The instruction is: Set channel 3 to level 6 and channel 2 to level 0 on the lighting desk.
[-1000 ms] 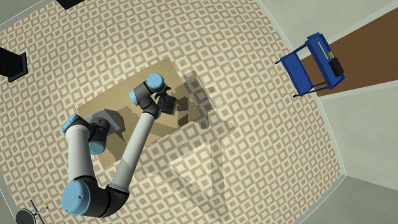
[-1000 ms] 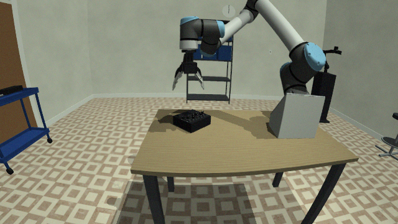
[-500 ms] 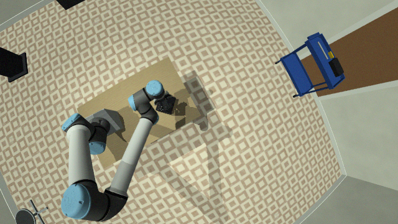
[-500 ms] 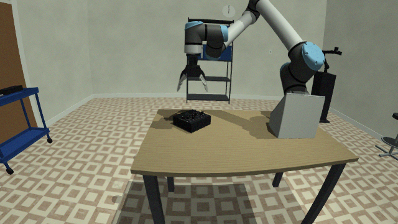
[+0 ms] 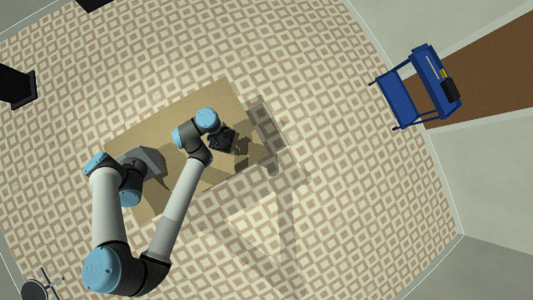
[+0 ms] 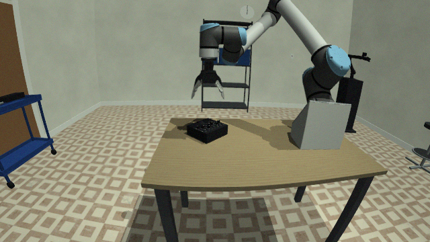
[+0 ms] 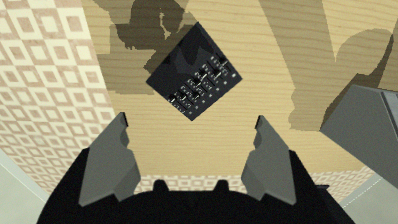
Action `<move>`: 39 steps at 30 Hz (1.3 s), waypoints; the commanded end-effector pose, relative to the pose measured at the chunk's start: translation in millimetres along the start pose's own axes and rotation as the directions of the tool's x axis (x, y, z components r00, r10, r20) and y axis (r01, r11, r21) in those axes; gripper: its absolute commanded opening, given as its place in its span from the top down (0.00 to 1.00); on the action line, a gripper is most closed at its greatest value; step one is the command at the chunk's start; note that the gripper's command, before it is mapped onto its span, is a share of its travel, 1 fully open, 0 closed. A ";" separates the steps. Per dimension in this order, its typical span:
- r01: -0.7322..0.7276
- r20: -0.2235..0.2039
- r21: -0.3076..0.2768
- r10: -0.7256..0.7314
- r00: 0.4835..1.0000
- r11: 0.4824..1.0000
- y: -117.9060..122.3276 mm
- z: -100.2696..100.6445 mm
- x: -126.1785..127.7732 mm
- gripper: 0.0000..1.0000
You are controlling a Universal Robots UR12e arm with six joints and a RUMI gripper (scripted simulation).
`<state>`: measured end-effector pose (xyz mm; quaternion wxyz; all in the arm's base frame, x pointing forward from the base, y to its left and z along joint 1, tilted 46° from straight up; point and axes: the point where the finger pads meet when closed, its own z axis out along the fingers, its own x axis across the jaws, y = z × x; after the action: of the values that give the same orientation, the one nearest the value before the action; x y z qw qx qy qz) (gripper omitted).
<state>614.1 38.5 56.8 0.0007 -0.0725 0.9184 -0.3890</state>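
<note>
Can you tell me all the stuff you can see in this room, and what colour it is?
lighting desk: one, black, on the table near its far left corner
table: one, light wood top with dark legs, middle of the room
shelf rack: one, black frame, against the back wall
cart: one, blue, left side by the brown door
clock: one, pale, high on the back wall
stool: one, dark, at the right edge
stand: one, black, back right behind the pedestal
pedestal: one, grey, on the table's right side, carrying the arm
arm: one, white and grey with blue caps
end effector: one, grey fingers, open and holding nothing, above the lighting desk
</note>
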 end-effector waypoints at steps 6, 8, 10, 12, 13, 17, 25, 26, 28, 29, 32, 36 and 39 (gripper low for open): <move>0.126 0.012 0.006 -0.126 0.992 0.992 10.4 14.2 7.7 0.00; 0.156 0.014 0.007 -0.156 0.988 0.988 13.1 17.4 9.5 0.00; 0.188 0.016 0.009 -0.188 0.982 0.982 16.0 20.9 11.6 0.00; 0.257 0.021 0.013 -0.257 0.966 0.966 22.2 28.3 16.2 0.00; 0.294 0.023 0.016 -0.294 0.955 0.956 25.4 32.1 18.9 0.00; 0.439 0.031 0.029 -0.440 0.897 0.898 38.2 46.9 30.7 0.00; 0.626 0.034 0.053 -0.628 0.777 0.778 54.4 65.4 50.0 0.00; 0.626 0.034 0.053 -0.628 0.777 0.778 54.4 65.4 50.0 0.00; 0.655 0.033 0.057 -0.657 0.753 0.754 56.9 68.3 53.6 0.00; 0.665 0.033 0.058 -0.668 0.744 0.744 57.8 69.3 54.9 0.00; 0.682 0.033 0.061 -0.685 0.728 0.729 59.3 71.0 57.2 0.00; 0.685 0.033 0.061 -0.687 0.726 0.726 59.6 71.3 57.6 0.00; 0.685 0.033 0.061 -0.687 0.726 0.726 59.6 71.3 57.6 0.00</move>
<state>552.8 21.2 -31.2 -0.1199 -0.4119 0.8189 -0.3813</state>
